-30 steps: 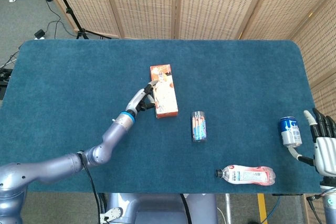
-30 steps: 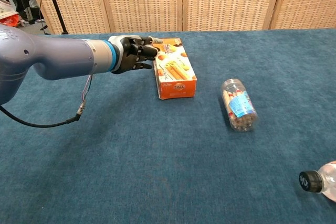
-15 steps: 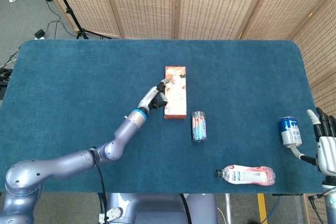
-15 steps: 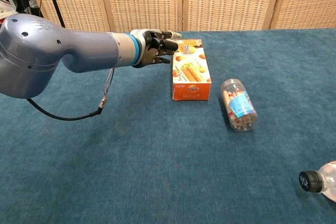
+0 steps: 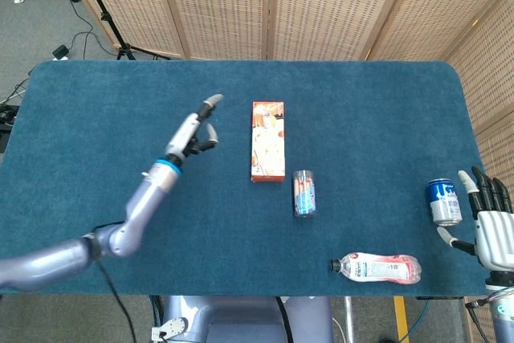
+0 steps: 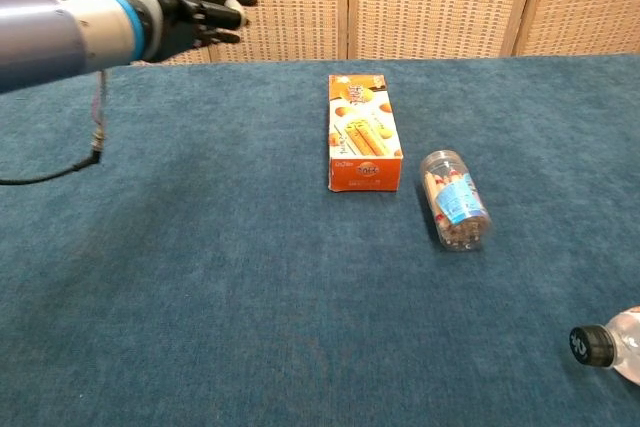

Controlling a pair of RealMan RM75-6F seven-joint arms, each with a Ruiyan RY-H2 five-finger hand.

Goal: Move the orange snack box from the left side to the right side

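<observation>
The orange snack box (image 5: 268, 140) lies flat on the blue table (image 5: 96, 118), long axis running away from the robot, near the middle and only slightly right of centre; nothing touches it. Just beside its near right corner lies a clear jar (image 5: 303, 193) on its side, close but apart from the box. The left hand (image 5: 195, 129) hangs raised above the table well to the left of the box, fingers spread and holding nothing. The right hand (image 5: 491, 221) stands at the far right edge, fingers apart and empty, right beside a blue can (image 5: 442, 202), with a plastic bottle (image 5: 376, 267) lying near the front edge. Judged from where things lie, the box sits hardly past the midline, so the task looks unfinished if it is left here. The main risk is the jar: a further sideways push on the box could drive its corner into the jar and set it rolling, or pivot the box askew instead of sliding it. A push applied off-centre on the long side would also spin it. If the right hand reaches in, it could knock the can over on the way.
</observation>
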